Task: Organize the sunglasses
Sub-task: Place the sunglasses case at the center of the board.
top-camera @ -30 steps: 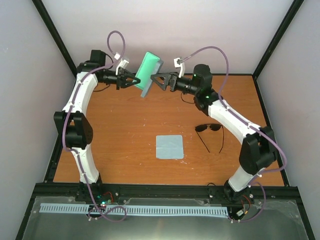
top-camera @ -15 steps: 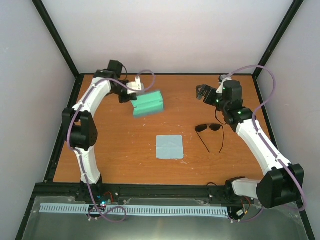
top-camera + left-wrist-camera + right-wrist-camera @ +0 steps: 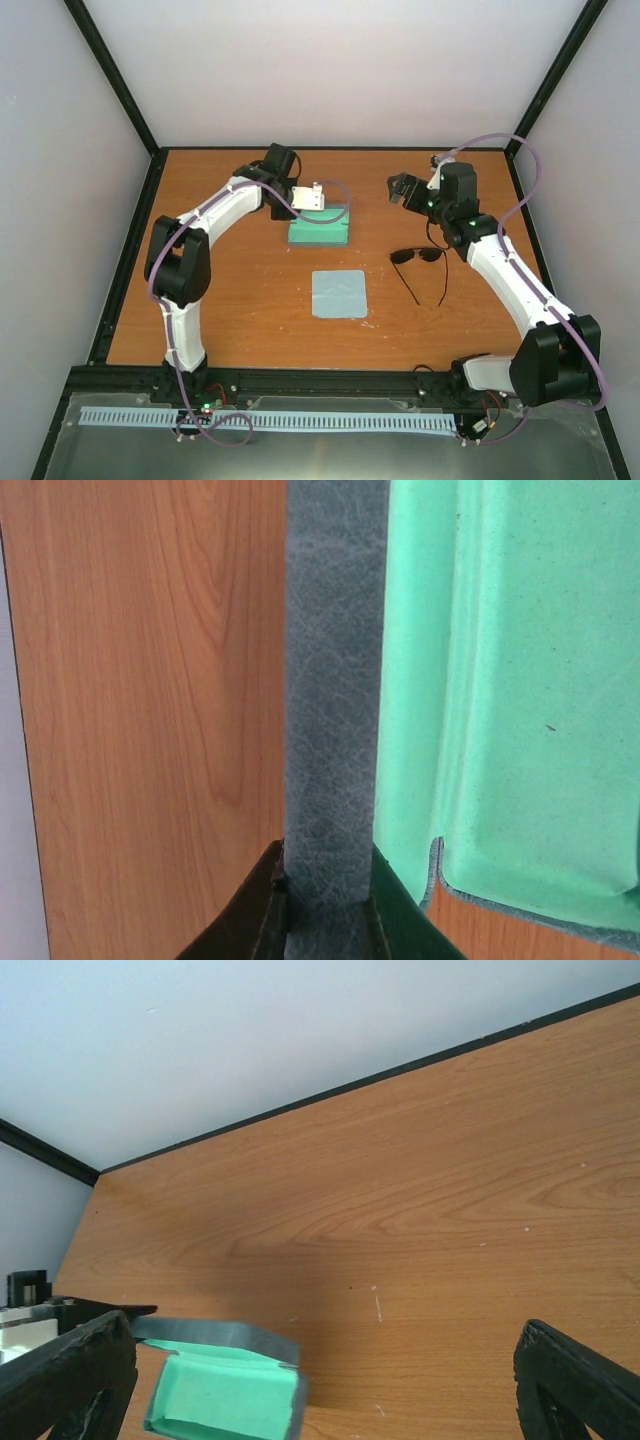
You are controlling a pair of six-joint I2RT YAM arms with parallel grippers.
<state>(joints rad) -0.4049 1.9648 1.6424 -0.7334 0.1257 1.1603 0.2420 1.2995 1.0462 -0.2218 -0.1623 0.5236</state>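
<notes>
The sunglasses (image 3: 418, 257) lie on the table right of centre, a black pair with thin temple arms pointing toward the near edge. The case (image 3: 322, 230) hangs open just above the table at the back middle, showing its green lining (image 3: 510, 680). My left gripper (image 3: 317, 210) is shut on the case's grey wall (image 3: 333, 730), with one finger on each side (image 3: 325, 915). My right gripper (image 3: 400, 188) hovers open behind the sunglasses with nothing between its fingers (image 3: 320, 1390). The open case (image 3: 225, 1392) shows low on the left in the right wrist view.
A pale blue square cloth (image 3: 338, 293) lies flat at the table's centre, in front of the case. A black frame rail (image 3: 330, 150) and pale walls bound the wooden table at the back and sides.
The left arm has brought the case down from high up at the back to just above the table, further right. The right gripper has drawn away from the case to the right.
</notes>
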